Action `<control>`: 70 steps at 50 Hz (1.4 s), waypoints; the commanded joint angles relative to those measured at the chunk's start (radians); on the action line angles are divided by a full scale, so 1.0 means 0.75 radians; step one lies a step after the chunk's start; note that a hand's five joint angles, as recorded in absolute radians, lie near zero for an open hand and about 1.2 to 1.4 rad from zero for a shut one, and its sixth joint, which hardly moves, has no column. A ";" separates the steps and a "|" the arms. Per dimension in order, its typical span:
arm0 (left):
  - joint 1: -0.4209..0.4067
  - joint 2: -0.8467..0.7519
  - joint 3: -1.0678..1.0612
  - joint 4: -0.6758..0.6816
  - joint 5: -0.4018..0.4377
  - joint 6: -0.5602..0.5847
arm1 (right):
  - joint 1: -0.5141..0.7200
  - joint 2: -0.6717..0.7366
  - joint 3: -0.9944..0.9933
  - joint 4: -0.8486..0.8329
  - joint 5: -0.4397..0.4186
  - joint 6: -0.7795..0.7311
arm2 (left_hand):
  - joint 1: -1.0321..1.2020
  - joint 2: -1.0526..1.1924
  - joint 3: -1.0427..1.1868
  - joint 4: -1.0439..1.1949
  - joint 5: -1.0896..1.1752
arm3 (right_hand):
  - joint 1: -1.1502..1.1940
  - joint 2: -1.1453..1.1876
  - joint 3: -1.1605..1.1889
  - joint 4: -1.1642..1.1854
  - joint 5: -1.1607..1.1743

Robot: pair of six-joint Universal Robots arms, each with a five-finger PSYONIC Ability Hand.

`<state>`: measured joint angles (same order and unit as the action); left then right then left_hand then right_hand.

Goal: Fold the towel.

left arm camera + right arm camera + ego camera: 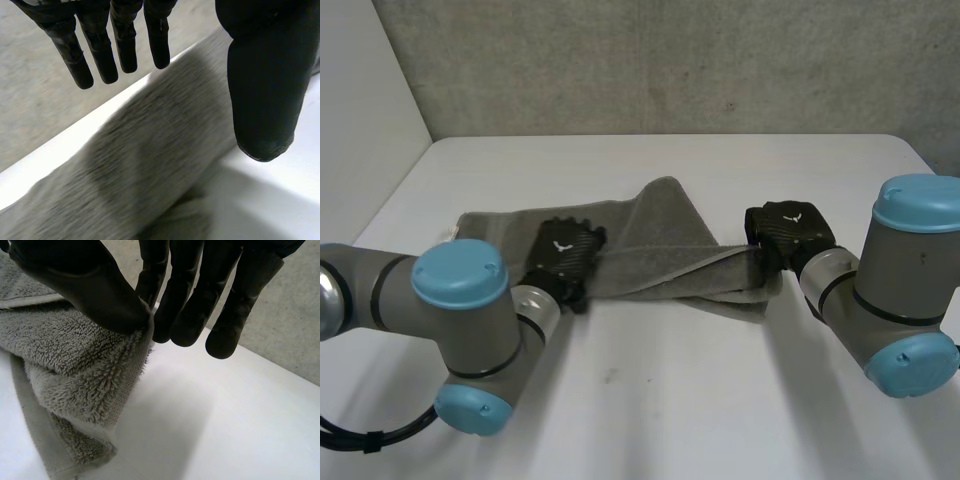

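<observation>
Nearest to me, my left arm (460, 300) and right arm (910, 290) are reaching out over the white worktop (660, 400). Just past them, the grey towel (665, 240) is lying in a long band across the middle of the worktop. It is partly doubled over, with one fold rising to a peak on its far side. My left hand (563, 255) is sitting over the towel's left part. In its wrist view the fingers (116, 47) are pointing out straight and spread, well apart from the thumb (262, 85) and gripping nothing, with the towel running beneath the palm. I cannot tell whether the palm is touching the cloth. My right hand (788, 230) is at the towel's right end. In its wrist view it is pinching the towel's hemmed edge between thumb and fingers, so it is clamped on the cloth, which is drooping in loose layers onto the worktop. Beyond the towel the worktop is running on to its far edge, with a grey wall (670, 60) standing behind it.
</observation>
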<state>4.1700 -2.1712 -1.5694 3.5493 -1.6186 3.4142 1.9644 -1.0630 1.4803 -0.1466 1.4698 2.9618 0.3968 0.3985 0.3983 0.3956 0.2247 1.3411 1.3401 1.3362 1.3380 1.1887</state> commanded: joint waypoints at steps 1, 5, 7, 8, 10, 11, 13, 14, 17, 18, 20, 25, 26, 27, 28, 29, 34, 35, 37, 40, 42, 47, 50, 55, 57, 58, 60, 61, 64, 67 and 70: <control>0.093 0.036 -0.043 -0.012 -0.055 0.021 | -0.003 -0.002 0.000 -0.001 0.000 -0.006 | 0.077 0.074 0.075 0.078 0.073 | 0.074 0.075 0.080 0.078 0.044; 0.140 0.066 -0.084 -0.008 -0.051 0.023 | -0.003 0.002 0.002 -0.005 0.000 -0.010 | 0.080 0.078 0.078 0.082 0.077 | 0.074 0.075 0.080 0.078 0.044; 0.148 0.066 -0.090 -0.006 -0.053 0.023 | -0.003 0.004 0.000 -0.005 0.000 -0.010 | 0.080 0.078 0.079 0.082 0.077 | 0.074 0.075 0.080 0.078 0.044; 0.159 0.066 -0.092 -0.006 -0.053 0.023 | 0.001 0.004 0.000 -0.007 0.000 -0.012 | 0.084 0.082 0.082 0.086 0.081 | 0.074 0.075 0.080 0.078 0.044; 0.171 0.060 -0.092 -0.004 -0.053 0.023 | 0.001 0.004 0.000 -0.007 0.000 -0.012 | 0.084 0.082 0.082 0.086 0.081 | 0.074 0.075 0.080 0.078 0.044; 0.187 0.054 -0.092 -0.004 -0.053 0.023 | 0.001 0.004 0.000 -0.007 0.002 -0.012 | 0.088 0.086 0.086 0.090 0.085 | 0.074 0.075 0.080 0.078 0.044; 0.197 0.052 -0.092 -0.004 -0.053 0.023 | 0.001 0.004 0.000 -0.007 0.002 -0.012 | 0.119 0.117 0.117 0.121 0.116 | 0.074 0.075 0.080 0.078 0.044; 0.208 0.046 -0.092 -0.002 -0.049 0.023 | 0.001 0.004 0.000 -0.007 0.002 -0.012 | 0.333 0.330 0.331 0.334 0.330 | 0.074 0.075 0.080 0.078 0.044; 0.214 0.040 -0.086 0.005 -0.043 0.021 | 0.001 0.004 -0.002 -0.007 0.002 -0.012 | 1.327 1.325 1.325 1.329 1.324 | 0.074 0.075 0.080 0.078 0.044; 0.214 0.040 -0.086 0.005 -0.043 0.021 | 0.001 0.004 -0.002 -0.007 0.002 -0.012 | 1.332 1.330 1.331 1.334 1.329 | 0.074 0.075 0.080 0.078 0.044; 0.214 0.056 -0.080 -0.002 -0.038 0.023 | -0.003 -0.006 -0.012 -0.001 0.000 -0.012 | 1.333 1.330 1.331 1.334 1.329 | 0.074 0.075 0.080 0.078 0.044; 0.218 0.184 -0.102 -0.022 -0.018 0.021 | -0.007 -0.075 -0.023 0.024 0.000 -0.016 | 1.333 1.330 1.331 1.334 1.329 | 0.074 0.075 0.080 0.078 0.044; 0.218 0.185 -0.102 -0.022 -0.018 0.021 | -0.007 -0.126 -0.027 0.048 -0.002 -0.022 | 1.333 1.330 1.331 1.334 1.329 | 0.074 0.075 0.080 0.078 0.044; 0.218 0.250 -0.112 -0.040 0.002 0.021 | -0.007 -0.127 -0.027 0.048 -0.002 -0.022 | 1.333 1.330 1.331 1.334 1.329 | 0.074 0.075 0.080 0.078 0.044; 0.220 0.313 -0.120 -0.071 0.039 0.019 | -0.011 -0.182 -0.031 0.085 -0.017 -0.038 | 1.333 1.330 1.331 1.334 1.329 | 0.074 0.075 0.080 0.078 0.044; 0.220 0.314 -0.120 -0.071 0.039 0.019 | -0.011 -0.182 -0.031 0.085 -0.017 -0.038 | 1.333 1.330 1.331 1.334 1.329 | 0.074 0.075 0.080 0.078 0.044; 0.222 0.512 -0.100 -0.204 0.166 0.007 | -0.077 -0.374 -0.133 0.277 -0.084 -0.120 | 1.333 1.330 1.331 1.334 1.329 | 0.074 0.075 0.080 0.078 0.044; 0.220 0.597 -0.080 -0.257 0.207 0.003 | -0.077 -0.374 -0.133 0.277 -0.084 -0.120 | 1.333 1.330 1.331 1.334 1.329 | 0.074 0.075 0.080 0.078 0.044; 0.220 0.672 -0.047 -0.308 0.240 0.001 | -0.083 -0.425 -0.174 0.320 -0.105 -0.120 | 1.333 1.330 1.331 1.334 1.329 | 0.074 0.075 0.080 0.078 0.044; 0.208 0.788 0.041 -0.415 0.283 -0.038 | -0.089 -0.526 -0.274 0.408 -0.135 -0.118 | 1.333 1.330 1.331 1.334 1.329 | 0.074 0.075 0.080 0.078 0.044; 0.206 0.831 0.096 -0.472 0.295 -0.077 | -0.091 -0.593 -0.384 0.486 -0.141 -0.112 | 1.333 1.330 1.331 1.334 1.329 | 0.074 0.075 0.080 0.078 0.044; 0.222 0.895 0.374 -0.756 0.326 -0.281 | -0.091 -0.644 -0.572 0.598 -0.135 -0.112 | 1.333 1.330 1.331 1.334 1.329 | 0.074 0.075 0.080 0.078 0.044; 0.226 0.891 0.434 -0.830 0.342 -0.320 | -0.097 -0.648 -0.689 0.696 -0.137 -0.120 | 1.333 1.330 1.331 1.334 1.329 | 0.074 0.075 0.080 0.078 0.044; 0.289 0.772 0.536 -1.040 0.430 -0.376 | -0.093 -0.600 -0.795 0.872 -0.150 -0.143 | 1.333 1.330 1.331 1.334 1.329 | 0.074 0.075 0.080 0.078 0.044; 0.324 0.715 0.536 -1.053 0.446 -0.376 | -0.093 -0.541 -0.808 0.921 -0.152 -0.167 | 1.333 1.330 1.331 1.334 1.329 | 0.074 0.075 0.080 0.078 0.044; 0.347 0.650 0.530 -1.057 0.456 -0.376 | -0.089 -0.469 -0.816 0.968 -0.146 -0.206 | 1.333 1.330 1.331 1.334 1.329 | 0.074 0.075 0.080 0.078 0.044; 0.347 0.570 0.528 -1.057 0.456 -0.370 | -0.077 -0.404 -0.816 1.009 -0.139 -0.255 | 1.333 1.330 1.331 1.334 1.329 | 0.074 0.075 0.080 0.078 0.044; 0.347 0.569 0.528 -1.057 0.456 -0.370 | -0.071 -0.348 -0.806 1.034 -0.131 -0.306 | 1.333 1.330 1.331 1.334 1.329 | 0.074 0.075 0.080 0.078 0.044; 0.345 0.394 0.544 -1.055 0.452 -0.357 | -0.065 -0.230 -0.816 1.040 -0.129 -0.380 | 1.333 1.330 1.331 1.334 1.329 | 0.074 0.075 0.080 0.078 0.044; 0.345 0.216 0.610 -1.053 0.456 -0.347 | -0.056 -0.164 -0.835 1.030 -0.117 -0.384 | 1.333 1.330 1.331 1.334 1.329 | 0.074 0.075 0.080 0.078 0.044; 0.343 0.036 0.757 -1.053 0.454 -0.341 | -0.046 -0.012 -0.941 0.952 -0.074 -0.382 | 1.333 1.330 1.331 1.334 1.329 | 0.074 0.075 0.080 0.078 0.044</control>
<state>4.4318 -1.9090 -1.1331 2.7510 -1.2749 3.1448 1.9161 -1.2466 0.8541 0.6283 1.3770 2.7016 1.1859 1.2172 1.2162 1.2173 1.0196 1.3433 1.3401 1.3362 1.3381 1.1887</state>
